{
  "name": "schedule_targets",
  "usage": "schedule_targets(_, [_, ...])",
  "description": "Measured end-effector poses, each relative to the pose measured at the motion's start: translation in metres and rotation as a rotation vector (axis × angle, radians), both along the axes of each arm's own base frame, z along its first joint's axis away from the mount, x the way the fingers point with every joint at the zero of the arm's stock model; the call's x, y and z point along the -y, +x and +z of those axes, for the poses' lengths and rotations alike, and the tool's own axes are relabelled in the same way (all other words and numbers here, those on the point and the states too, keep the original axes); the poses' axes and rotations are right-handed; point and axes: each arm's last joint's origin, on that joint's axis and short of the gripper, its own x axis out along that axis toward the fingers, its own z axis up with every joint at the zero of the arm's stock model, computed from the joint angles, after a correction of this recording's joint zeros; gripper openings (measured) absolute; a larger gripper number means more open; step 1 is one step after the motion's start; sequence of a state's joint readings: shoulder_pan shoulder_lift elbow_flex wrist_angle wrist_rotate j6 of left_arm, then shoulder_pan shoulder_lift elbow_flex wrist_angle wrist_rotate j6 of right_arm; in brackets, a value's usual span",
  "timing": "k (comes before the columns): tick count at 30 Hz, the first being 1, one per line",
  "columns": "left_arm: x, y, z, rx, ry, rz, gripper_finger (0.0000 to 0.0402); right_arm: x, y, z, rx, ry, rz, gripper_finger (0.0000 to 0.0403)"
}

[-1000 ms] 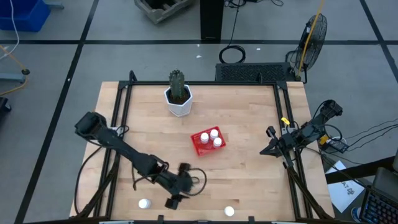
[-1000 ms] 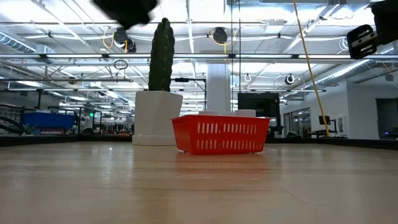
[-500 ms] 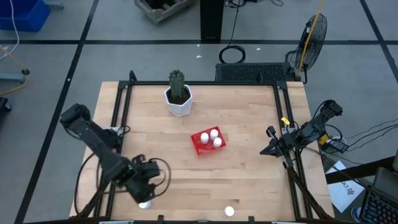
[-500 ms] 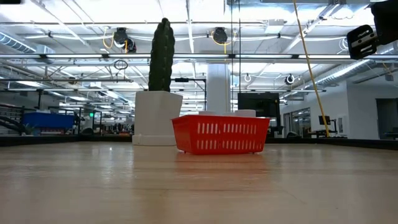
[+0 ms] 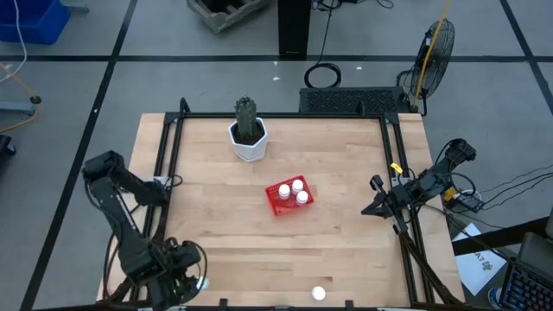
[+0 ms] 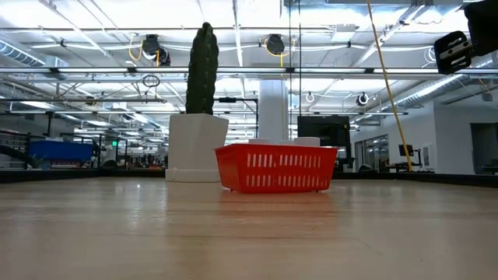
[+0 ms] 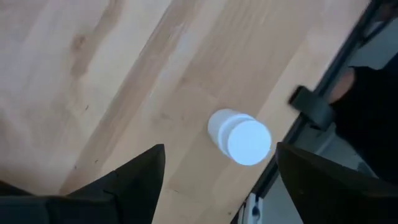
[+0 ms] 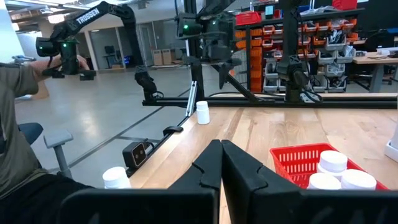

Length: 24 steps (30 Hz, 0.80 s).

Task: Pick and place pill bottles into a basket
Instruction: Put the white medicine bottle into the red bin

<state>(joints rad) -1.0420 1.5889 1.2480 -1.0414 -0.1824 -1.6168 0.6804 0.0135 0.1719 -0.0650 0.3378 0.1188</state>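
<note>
One white pill bottle (image 7: 239, 137) stands upright on the table near its near left corner. My left gripper (image 7: 217, 186) hovers above it, open, with a finger on either side and touching nothing; in the high view the gripper (image 5: 183, 278) partly covers the bottle (image 5: 201, 282). A second bottle (image 5: 319, 294) stands at the near edge, middle. The red basket (image 5: 278, 204) sits mid-table with three white bottles (image 5: 296, 191) inside. My right gripper (image 8: 222, 163) is shut and empty at the table's right edge (image 5: 373, 207).
A white pot with a green cactus (image 5: 248, 136) stands at the far side, left of centre. A black frame rail (image 7: 323, 112) runs along the table edge close to the bottle under my left gripper. A person's sleeve (image 8: 18, 124) shows beyond the table.
My left gripper has swung from the near middle of the table toward the left and near edges and now stands over the bottle at the near left corner. The bottles and basket have stayed in place.
</note>
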Motion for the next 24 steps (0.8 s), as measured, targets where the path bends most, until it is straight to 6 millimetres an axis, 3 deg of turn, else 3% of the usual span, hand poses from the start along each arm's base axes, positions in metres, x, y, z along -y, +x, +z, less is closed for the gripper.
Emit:
schedule_targets(12, [0.022,0.008,-0.023,0.02,-0.03,-0.008,0.0313,0.0,0.0,0.0,0.0,0.0,0.0,0.0])
schedule_targets(24, [0.025,0.01,-0.028,0.004,-0.023,-0.002,0.0312,0.0,0.0,0.0,0.0,0.0,0.0,0.0])
